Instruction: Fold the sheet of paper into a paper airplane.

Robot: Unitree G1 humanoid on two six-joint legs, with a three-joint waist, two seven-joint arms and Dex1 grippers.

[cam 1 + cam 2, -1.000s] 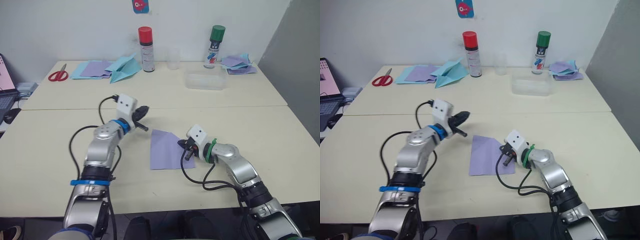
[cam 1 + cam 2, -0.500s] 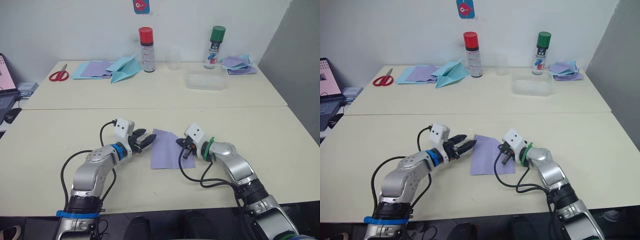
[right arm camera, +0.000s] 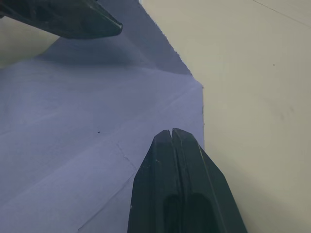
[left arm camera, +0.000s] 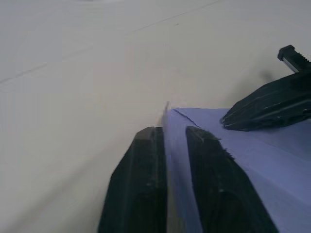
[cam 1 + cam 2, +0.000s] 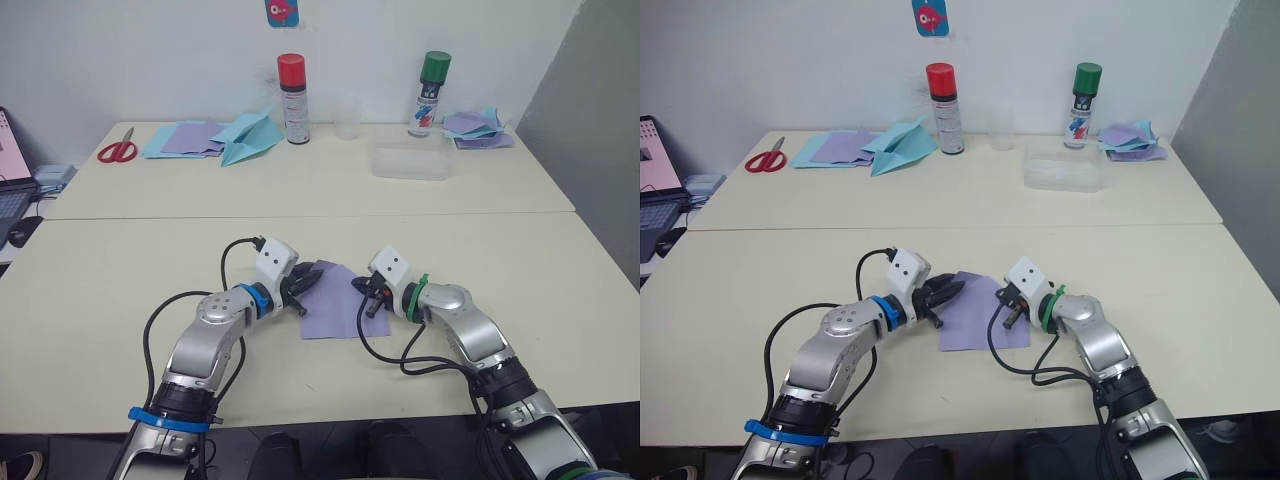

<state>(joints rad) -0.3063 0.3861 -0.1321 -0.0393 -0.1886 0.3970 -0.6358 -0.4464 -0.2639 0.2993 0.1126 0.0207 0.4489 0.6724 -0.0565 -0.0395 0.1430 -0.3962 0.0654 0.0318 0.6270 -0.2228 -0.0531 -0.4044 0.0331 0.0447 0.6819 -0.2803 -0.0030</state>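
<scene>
Early fold step: left hand (image 4: 167, 145) pinching the lavender sheet of paper (image 5: 335, 300) at its 10 o'clock corner, right hand (image 3: 174, 133) pressed together pinning the 3 o'clock edge to the desk (image 5: 120, 290); next, likely carry that corner across and crease.

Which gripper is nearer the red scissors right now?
Left. The left gripper sits at the sheet of paper's left edge; the right gripper is at its right edge, farther from the scissors.

laptop (image 5: 8, 190) cut off at the frame edge, sheet of paper (image 5: 335, 300) – far-left corner hidden by left end effector (image 5: 308, 283)
</scene>
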